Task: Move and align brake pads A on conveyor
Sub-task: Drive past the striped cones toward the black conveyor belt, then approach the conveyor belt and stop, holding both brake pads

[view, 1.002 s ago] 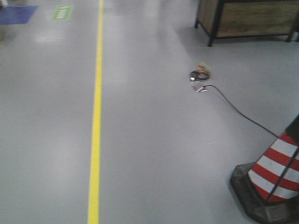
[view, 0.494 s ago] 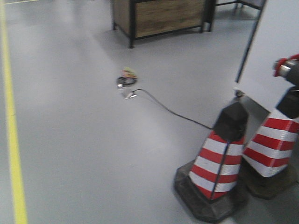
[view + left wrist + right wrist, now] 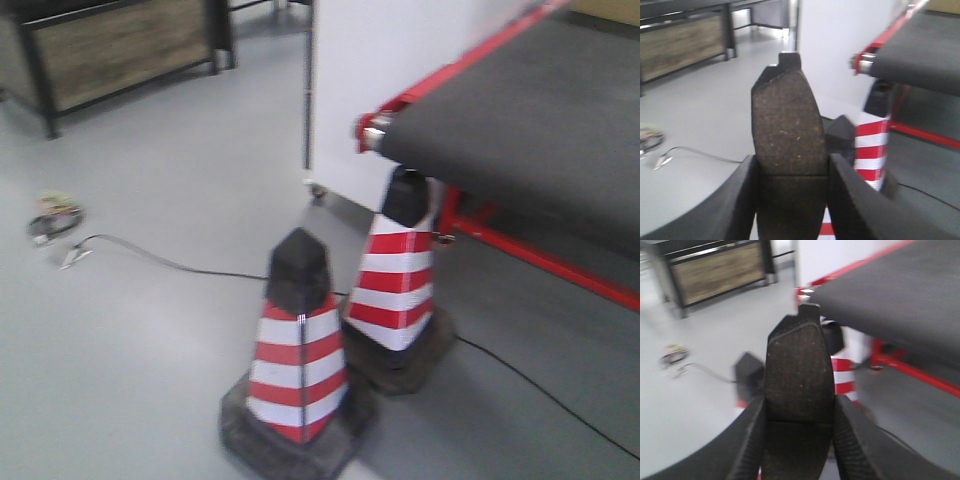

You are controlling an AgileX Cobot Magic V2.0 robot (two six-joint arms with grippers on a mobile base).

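1. Pads (image 3: 788, 150) are missing from the front view. There the conveyor (image 3: 540, 110) fills the upper right, its belt bare where visible. Two cones (image 3: 300, 350) stand at lower centre before its near end. A cable (image 3: 150, 258) trails left across the floor (image 3: 130, 380).
2. Against the earlier frames, this view has swung right. A second ago it showed floor, a yellow line, a cabinet at upper right and one cone at the right edge. Half a second ago both cones stood at lower right. Now the conveyor has come in and the cabinet (image 3: 110, 45) has slid to the upper left. I judge the robot is turning to face the belt, so the carry is nearly over and placing has not begun.
3. Left wrist view: the left tool (image 3: 792, 167) is clenched on a pad standing upright at centre frame, its rough face to the camera. The conveyor sits at upper right, well apart.
4. Right wrist view: the right tool (image 3: 800, 407) grips a second pad (image 3: 799, 375) the same way, upright at centre. The conveyor lies across the upper right, apart from it.
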